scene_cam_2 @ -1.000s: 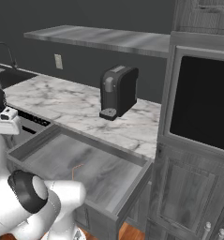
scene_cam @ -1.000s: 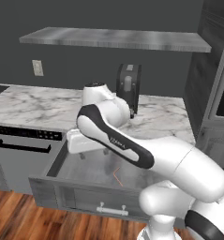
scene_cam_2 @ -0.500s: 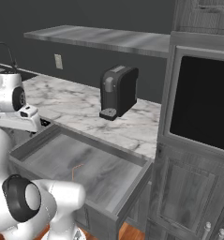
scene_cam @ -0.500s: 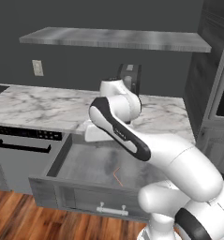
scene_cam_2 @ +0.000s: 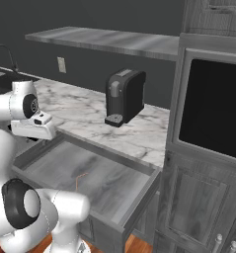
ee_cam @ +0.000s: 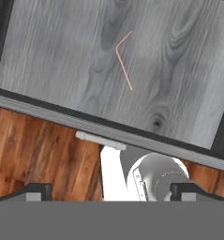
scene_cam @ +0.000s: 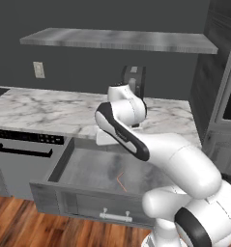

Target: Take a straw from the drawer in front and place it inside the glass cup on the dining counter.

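Drawer (scene_cam: 95, 169) stands open; straw (ee_cam: 123, 58), seemingly bent, lies upper centre untouched; our hand (ee_cam: 111, 191) spread, grasp still ahead.

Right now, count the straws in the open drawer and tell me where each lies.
1. A single bent straw lies on the floor of the drawer, toward its front middle part in the left base view. The arm hides part of the drawer, so more may be unseen.

no readable text, labels, brands or numbers anywhere
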Controlling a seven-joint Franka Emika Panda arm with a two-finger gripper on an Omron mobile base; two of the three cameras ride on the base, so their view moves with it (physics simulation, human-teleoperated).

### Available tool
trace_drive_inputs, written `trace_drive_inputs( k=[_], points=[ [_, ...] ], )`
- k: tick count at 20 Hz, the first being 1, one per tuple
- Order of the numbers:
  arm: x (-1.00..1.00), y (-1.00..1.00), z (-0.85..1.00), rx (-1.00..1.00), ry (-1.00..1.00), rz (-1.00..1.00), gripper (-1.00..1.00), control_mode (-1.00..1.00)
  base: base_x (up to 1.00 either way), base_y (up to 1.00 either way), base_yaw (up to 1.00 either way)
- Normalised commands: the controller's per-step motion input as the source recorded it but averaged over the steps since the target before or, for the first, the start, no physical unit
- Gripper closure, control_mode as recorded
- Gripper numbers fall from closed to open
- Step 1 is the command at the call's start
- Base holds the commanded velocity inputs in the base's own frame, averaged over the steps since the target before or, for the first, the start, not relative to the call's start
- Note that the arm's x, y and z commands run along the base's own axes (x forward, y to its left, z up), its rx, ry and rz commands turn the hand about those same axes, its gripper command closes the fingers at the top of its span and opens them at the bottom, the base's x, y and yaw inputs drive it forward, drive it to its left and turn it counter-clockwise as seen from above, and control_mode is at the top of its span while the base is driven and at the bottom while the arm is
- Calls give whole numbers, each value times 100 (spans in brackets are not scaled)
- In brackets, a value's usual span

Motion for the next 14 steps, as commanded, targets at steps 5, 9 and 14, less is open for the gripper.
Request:
trace_drive_inputs(
  k=[5, 9, 14],
  points=[
    [18, -25, -28, -8, 0, -3, -100, -100, 0, 0, 0],
    [17, -20, -21, -7, 0, -3, -100, -100, 0, 0, 0],
    [10, -17, -27, -4, 0, -2, -100, -100, 0, 0, 0]
  ],
)
